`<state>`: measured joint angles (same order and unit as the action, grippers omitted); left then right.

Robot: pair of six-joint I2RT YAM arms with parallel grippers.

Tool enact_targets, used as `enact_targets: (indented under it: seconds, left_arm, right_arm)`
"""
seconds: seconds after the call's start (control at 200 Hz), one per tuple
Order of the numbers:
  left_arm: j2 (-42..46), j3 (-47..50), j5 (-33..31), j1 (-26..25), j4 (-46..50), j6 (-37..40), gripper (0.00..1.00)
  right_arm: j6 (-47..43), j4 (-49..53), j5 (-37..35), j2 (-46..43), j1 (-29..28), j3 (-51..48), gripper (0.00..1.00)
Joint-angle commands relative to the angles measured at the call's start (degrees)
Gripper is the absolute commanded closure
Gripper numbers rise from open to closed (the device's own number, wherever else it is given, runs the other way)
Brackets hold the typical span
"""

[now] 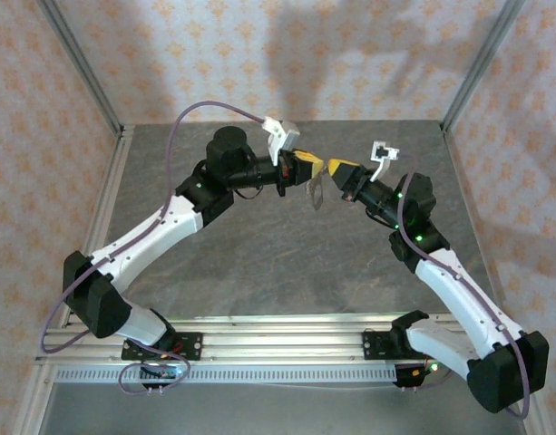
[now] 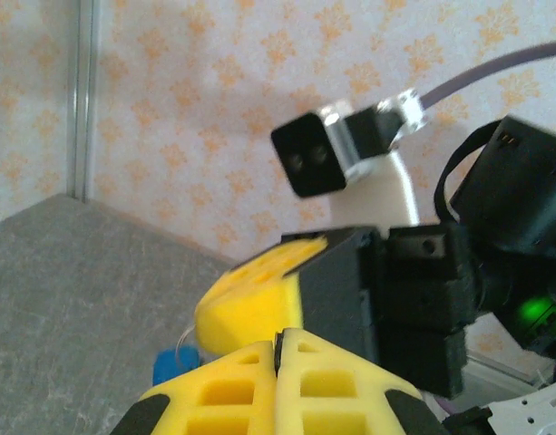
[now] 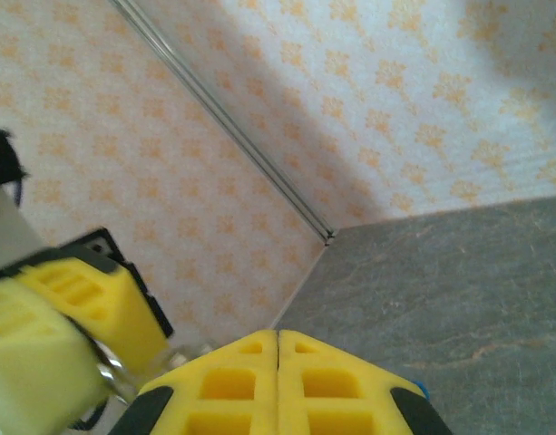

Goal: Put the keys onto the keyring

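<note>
Closed in by pale walls (image 1: 259, 54) with orange florets, aluminium posts (image 1: 82, 68) at corners, above grey marbled worktop (image 1: 287, 263).

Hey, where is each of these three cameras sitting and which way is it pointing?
Top external: above and behind the bases, looking down on the table; both arms show, left gripper facing right gripper.
Left wrist: on the left arm, looking along its shut fingers at the right gripper and wall.
Right wrist: on the right arm, looking along its shut fingers toward the left gripper and a corner.
Shared: each wrist view catches the other gripper.
</note>
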<state>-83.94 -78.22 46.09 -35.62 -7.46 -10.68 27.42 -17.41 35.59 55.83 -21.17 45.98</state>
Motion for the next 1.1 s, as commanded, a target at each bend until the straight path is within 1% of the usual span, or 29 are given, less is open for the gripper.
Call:
enact_targets:
  seconds: [0.0,0.17,0.405,0.656,0.856,1.091]
  left_arm:
    - [2.7,0.7,-0.6,-0.2,-4.5,-0.7,1.00]
    - [2.6,0.7,-0.7,-0.2,-4.5,-0.8,1.00]
    - [2.4,0.4,-0.3,-0.2,-2.8,0.6,1.00]
    - [1.8,0.4,-0.2,-0.2,-2.8,0.8,1.00]
    - [1.5,0.3,0.0,-0.2,-3.1,0.7,1.00]
    - [1.3,0.1,0.3,-0.2,-2.9,0.7,1.00]
  right_arm:
    - [-0.2,-0.9,0.6,-0.3,0.1,-0.6,1.00]
    - [0.0,-0.9,0.5,-0.9,0.2,-1.0,1.00]
    - [-0.4,0.1,-0.7,-4.1,0.2,-0.4,1.00]
    - [0.9,-0.8,2.5,-7.7,0.1,0.8,1.00]
    - [2.7,-3.0,4.8,-7.5,0.1,1.9,1.00]
    - [4.1,-5.4,5.3,-6.7,-0.4,2.8,1.00]
